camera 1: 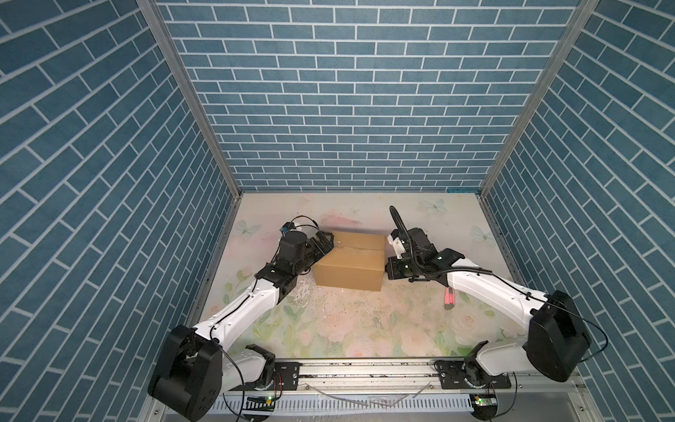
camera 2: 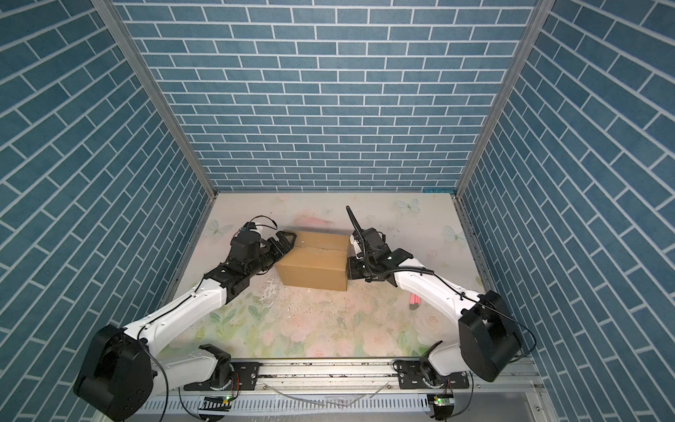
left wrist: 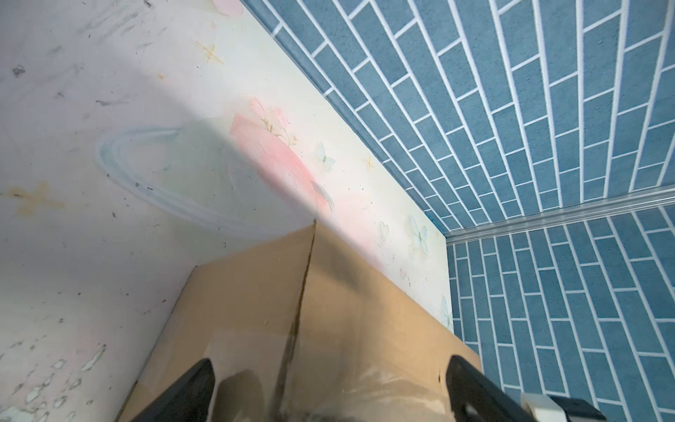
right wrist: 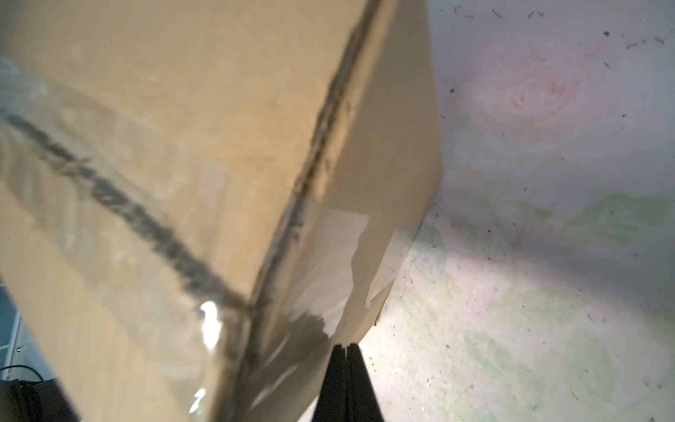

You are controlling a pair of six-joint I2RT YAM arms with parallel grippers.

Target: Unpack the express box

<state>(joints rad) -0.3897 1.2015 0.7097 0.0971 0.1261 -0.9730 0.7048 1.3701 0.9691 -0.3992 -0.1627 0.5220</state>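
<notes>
**Box sits between the 2 grippers, left jaws wide, right jaws shut**

The express box (camera 1: 349,265) stands on the floral table (camera 1: 328,329) directly between the 2 grippers, with its flaps down. In both top views each end of the box faces a gripper.

The left gripper (camera 1: 323,243) is at the box's left end, near the top far corner. Its jaws are spread wide. In the left wrist view the 2 black fingers (left wrist: 197,383) stand apart over brown cardboard, and an edge of the box runs out from the gap between them. Nothing is clamped between them. Whether the fingers touch the cardboard cannot be told.

The right gripper (right wrist: 345,350) has its jaws pressed together, with nothing between them. In the right wrist view the joined tips sit just in front of the box's right end, close to its lower corner. Clear tape (right wrist: 109,204) covers the lengthwise seam ahead of these tips and folds down over the end face, where its edge looks torn. Contact with the box cannot be told, and the view is blurred.

A pink knife (camera 1: 448,299) lies on the table behind the right gripper, under its forearm, well apart from the box.
</notes>
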